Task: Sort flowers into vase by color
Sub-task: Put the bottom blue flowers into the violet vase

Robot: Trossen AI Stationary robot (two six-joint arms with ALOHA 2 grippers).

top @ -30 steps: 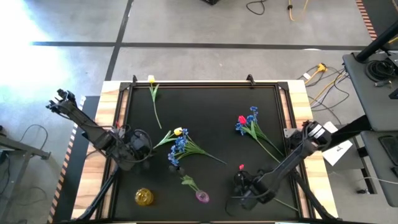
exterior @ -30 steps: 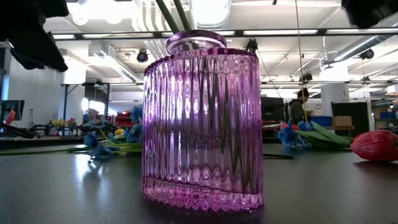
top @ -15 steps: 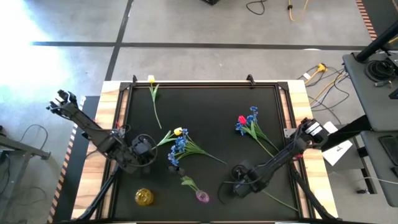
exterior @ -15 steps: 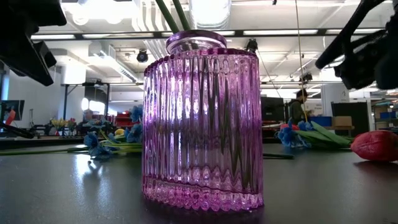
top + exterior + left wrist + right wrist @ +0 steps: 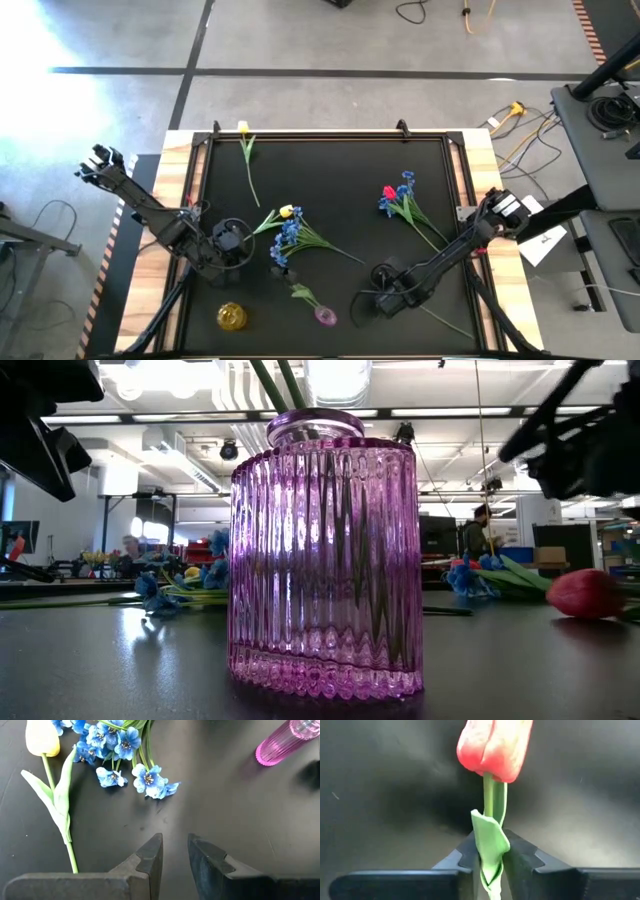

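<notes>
My right gripper [image 5: 384, 292] sits low over the mat, right of the ribbed pink vase [image 5: 326, 316], shut on a red tulip [image 5: 495, 747]. Its green stem [image 5: 448, 325] trails toward the near right corner. In the low view the red bloom [image 5: 585, 592] shows right of the pink vase [image 5: 325, 560], which has green stems in its neck. My left gripper [image 5: 175, 855] is narrowly open and holds nothing. It hovers just left of the blue spray [image 5: 285, 240] and a yellow tulip [image 5: 42, 740]. An amber vase [image 5: 231, 316] stands near the front edge. My right gripper pinches the red tulip's stem and its wrapped leaf [image 5: 490, 842] between both fingers, a short way below the bloom. The fingers lie across the stem. The bloom points away from the wrist, close over the mat; whether it rests there I cannot tell.
Another yellow tulip [image 5: 243, 130] lies at the far edge. A red tulip with a blue spray [image 5: 398, 198] lies right of centre. Black posts stand on the mat's wooden border. Bare mat shows in the middle and far right.
My right gripper has moved toward the table's left and slightly far, over the red bloom, which it now covers from above. In the low view the bloom has shifted a little toward the pink vase. My left gripper has crept right, toward the blue spray.
</notes>
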